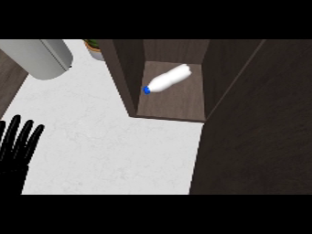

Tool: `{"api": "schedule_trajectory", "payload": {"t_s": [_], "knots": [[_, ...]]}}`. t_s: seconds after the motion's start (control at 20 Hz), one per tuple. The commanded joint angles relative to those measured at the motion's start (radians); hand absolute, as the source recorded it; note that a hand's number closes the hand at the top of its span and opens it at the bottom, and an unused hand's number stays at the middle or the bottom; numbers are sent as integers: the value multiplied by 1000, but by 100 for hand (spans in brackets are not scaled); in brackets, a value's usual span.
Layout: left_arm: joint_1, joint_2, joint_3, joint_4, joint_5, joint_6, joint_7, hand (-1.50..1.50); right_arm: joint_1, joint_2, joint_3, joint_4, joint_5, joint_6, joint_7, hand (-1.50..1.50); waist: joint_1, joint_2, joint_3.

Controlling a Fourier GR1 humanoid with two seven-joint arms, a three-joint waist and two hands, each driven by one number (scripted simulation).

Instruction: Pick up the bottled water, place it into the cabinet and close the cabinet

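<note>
No label reads on the water bottle (168, 79) lying in the cabinet (128, 68); my left hand (11, 145) rests, fingers straight.

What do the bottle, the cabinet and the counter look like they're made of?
The bottle looks like smooth white plastic with a blue cap, though its matt look leaves that open. The cabinet seems dark brown wood or veneer: faint grain streaks show. The counter resembles pale polished stone, perhaps marble, going by its soft grey veining.

The bottled water (168, 78) lies on its side inside the cabinet (172, 103), right of the table (111, 146); the left robot hand (13, 141) rests at the table's left edge.
</note>
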Motion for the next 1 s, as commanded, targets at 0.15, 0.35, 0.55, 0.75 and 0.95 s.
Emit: {"api": "schedule_trajectory", "payload": {"t_s": [0.15, 0.35, 0.55, 0.75, 0.95], "knots": [[36, 67, 58, -11, 46, -90, 7, -150, -95, 45, 234, -63, 1, 43, 124, 150, 51, 18, 0], [32, 84, 66, -16, 58, -127, 10, -150, -149, 53, 200, -40, -6, 32, 157, 150, 76, 28, -3], [32, 112, 96, -16, 77, -155, 17, -150, -193, 43, 176, -34, -32, 47, 179, 150, 108, 38, -4], [37, 118, 87, -20, 81, -170, 27, -150, -251, 44, 146, -18, -30, 56, 192, 150, 127, 42, -6], [21, 136, 102, -18, 89, -184, 35, -150, -327, -20, 109, -22, 4, 113, 222, -150, 156, 40, -11]]}}
